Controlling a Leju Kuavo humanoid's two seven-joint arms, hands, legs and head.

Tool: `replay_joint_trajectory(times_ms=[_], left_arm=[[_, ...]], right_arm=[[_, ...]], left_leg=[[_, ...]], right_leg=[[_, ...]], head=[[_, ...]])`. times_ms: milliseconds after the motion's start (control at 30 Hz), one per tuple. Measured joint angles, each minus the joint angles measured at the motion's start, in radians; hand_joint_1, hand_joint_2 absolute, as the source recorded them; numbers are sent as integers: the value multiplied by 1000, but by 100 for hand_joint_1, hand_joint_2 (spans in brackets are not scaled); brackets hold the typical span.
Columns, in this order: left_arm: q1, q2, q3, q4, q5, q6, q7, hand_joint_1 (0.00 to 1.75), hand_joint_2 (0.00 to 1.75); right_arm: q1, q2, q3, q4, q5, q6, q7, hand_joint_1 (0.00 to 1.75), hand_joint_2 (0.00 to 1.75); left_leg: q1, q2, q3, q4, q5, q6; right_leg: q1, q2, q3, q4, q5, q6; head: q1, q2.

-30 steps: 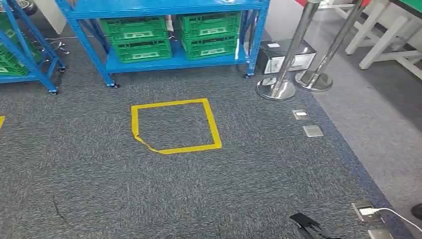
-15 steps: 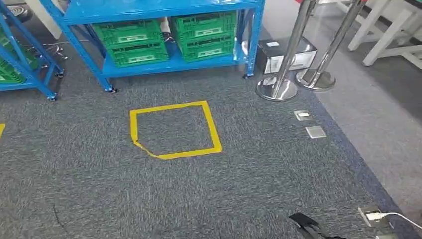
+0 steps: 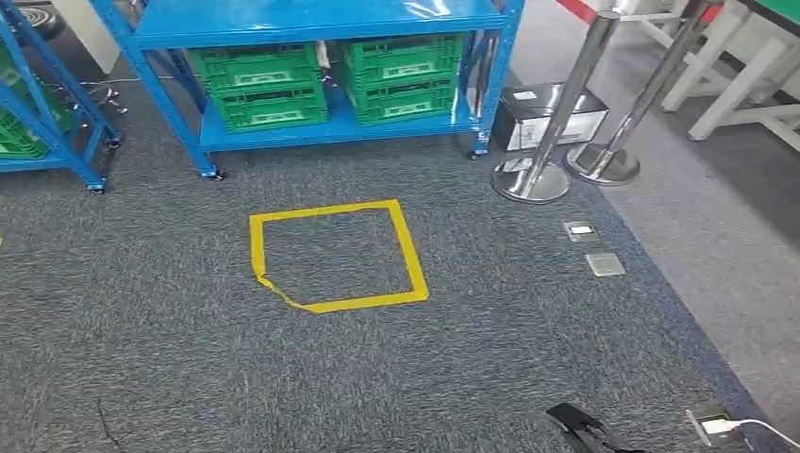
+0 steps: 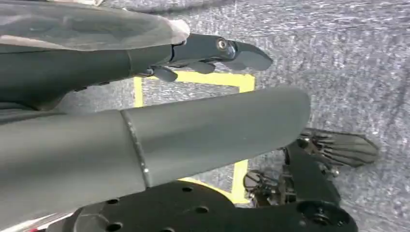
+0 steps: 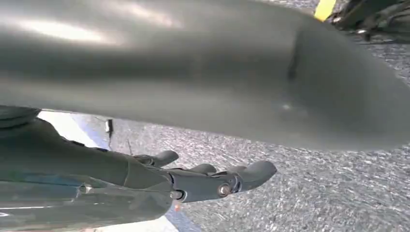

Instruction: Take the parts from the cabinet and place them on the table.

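Both robot hands [image 4: 212, 53] [image 5: 212, 181] empty, fingers extended.

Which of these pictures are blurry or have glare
Head view: fairly sharp, with glare on the blue shelf top and steel posts. Left wrist view: the near thumb is soft. Right wrist view: the thumb is blurred, with a bright patch.
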Motion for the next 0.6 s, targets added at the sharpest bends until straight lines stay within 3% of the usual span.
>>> replay_joint_trajectory(times_ms=[33, 67, 133, 167, 200, 300, 367, 400, 467, 500, 533, 567, 600], left_arm=[[0, 0, 0, 0, 0, 0, 0, 0, 0], [2, -1, 0, 0, 0, 0, 0, 0, 0], [4, -3, 0, 0, 0, 0, 0, 0, 0], [6, -3, 0, 0, 0, 0, 0, 0, 0], [1, -4, 0, 0, 0, 0, 0, 0, 0], [0, -3, 0, 0, 0, 0, 0, 0, 0], [-1, -2, 0, 0, 1, 0, 0, 0, 0], [-2, -2, 0, 0, 1, 0, -1, 0, 0], [-3, -3, 0, 0, 1, 0, -1, 0, 0], [-2, -3, 0, 0, 1, 0, -1, 0, 0], [1, -3, 0, 0, 1, 0, -1, 0, 0], [2, -3, 0, 0, 1, 0, 0, 0, 0], [3, -2, 0, 0, 1, 0, -1, 0, 0]], right_arm=[[3, 0, 0, 0, 0, 0, 1, 0, 0], [6, 0, 0, 0, 0, 0, 1, 0, 0], [4, 0, 0, 0, 0, 0, 0, 0, 0], [5, 0, 0, 0, 0, 0, 0, 0, 0], [5, 0, 1, 2, 0, 0, 1, 0, 0], [3, 0, 2, 2, 0, 1, 1, 0, 0], [3, 0, 3, 1, 0, 1, 1, 0, 0], [4, 0, 3, 1, 0, 1, 1, 0, 0], [1, 0, 3, 1, 0, 1, 1, 0, 0], [1, 0, 3, 1, 0, 1, 1, 0, 0], [1, 0, 3, 1, 0, 1, 1, 0, 0], [3, 0, 3, 1, 0, 2, 1, 0, 0], [3, 1, 4, 1, 0, 2, 1, 0, 0]], left_leg=[[-1, -2, 10, 0, -7, 0], [-1, -4, 23, 0, -16, -1], [-1, -6, 52, 0, -34, -7], [-1, -6, 56, 0, -43, -12], [-8, -7, 55, 9, -50, -21], [-5, -8, 57, -2, -49, -31], [-3, -4, 56, 24, -67, -46], [-2, -2, 20, 84, -90, -53], [4, -2, -94, 267, -145, -63], [6, -2, -141, 328, -151, -66], [7, -2, -168, 344, -133, -66], [8, -2, -164, 304, -89, -65], [9, -1, -141, 230, -34, -63]], right_leg=[[0, 0, -13, -2, 24, -1], [0, 0, -3, -51, 73, -3], [0, 0, 55, -233, 196, -11], [0, 0, 73, -283, 217, -14], [8, 1, 84, -300, 204, -16], [9, 3, 87, -298, 198, -28], [0, 3, 111, -318, 198, -38], [-1, -1, 117, -322, 194, -44], [-1, -2, 124, -323, 187, -51], [-1, -2, 128, -323, 182, -52], [-1, 0, 136, -323, 175, -52], [-2, 2, 146, -323, 169, -51], [-3, 3, 156, -323, 162, -49]], head=[[1, 0], [4, 0], [14, 0], [18, 0], [12, 0], [5, 0], [1, 0], [-10, 0], [-15, 0], [-16, 0], [-17, 0], [-19, 0], [-20, 0]])
